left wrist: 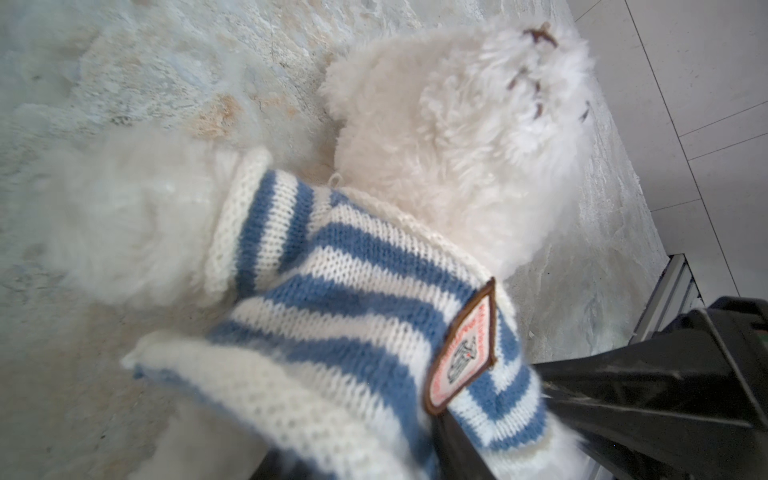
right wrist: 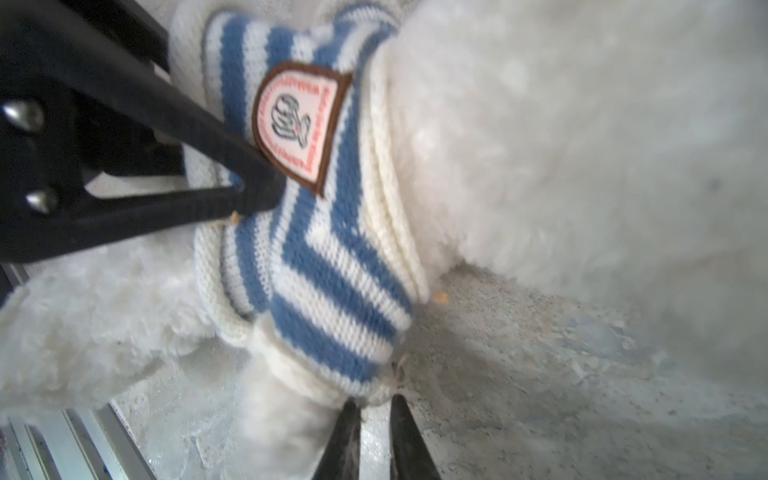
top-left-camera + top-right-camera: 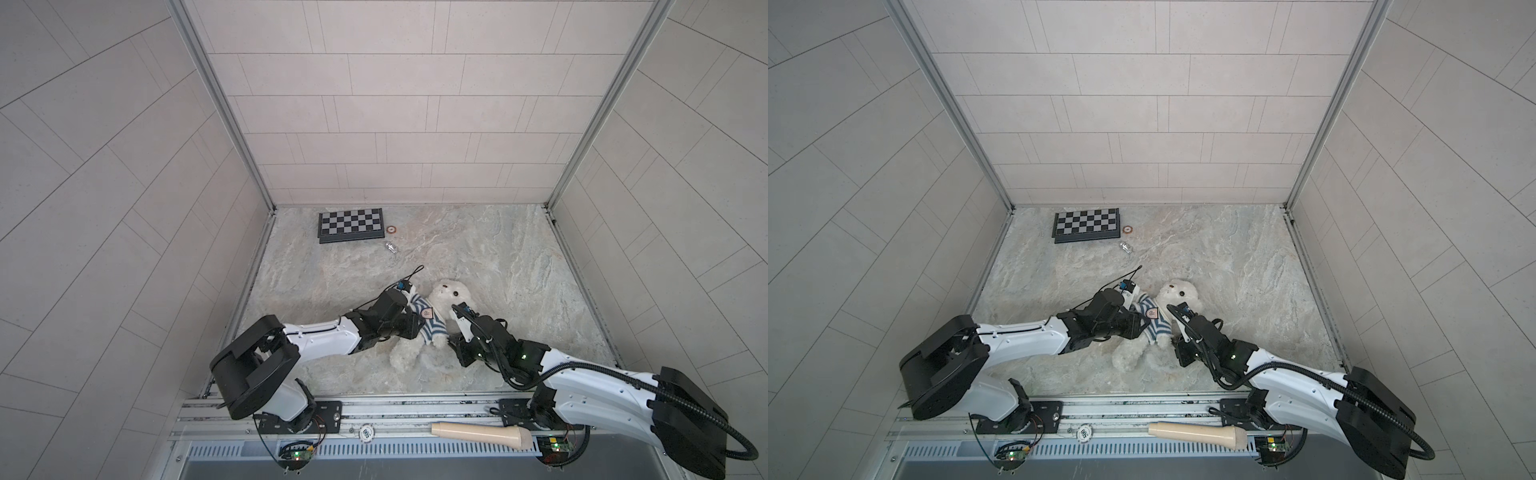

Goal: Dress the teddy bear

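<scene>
teddy bear (image 3: 444,297) | axis diagonal: head far-right, feet near-left | likely supine

Count, both top views:
- teddy bear (image 3: 451,293): one
- striped sweater (image 3: 428,322): one, bearing one badge (image 2: 297,124)
- chessboard (image 3: 351,222): one
- small round disc (image 3: 392,229): one
- small silvery piece (image 3: 391,247): one
- beige cylinder (image 3: 482,434): one
- robot arms: two, left arm (image 3: 324,336) and right arm (image 3: 582,374)

A robotics lab cell: panel walls (image 3: 395,124) in aluminium framing (image 3: 221,104), robot arms (image 3: 320,336) bolted to a six-o'clock rail (image 3: 415,409).
</scene>
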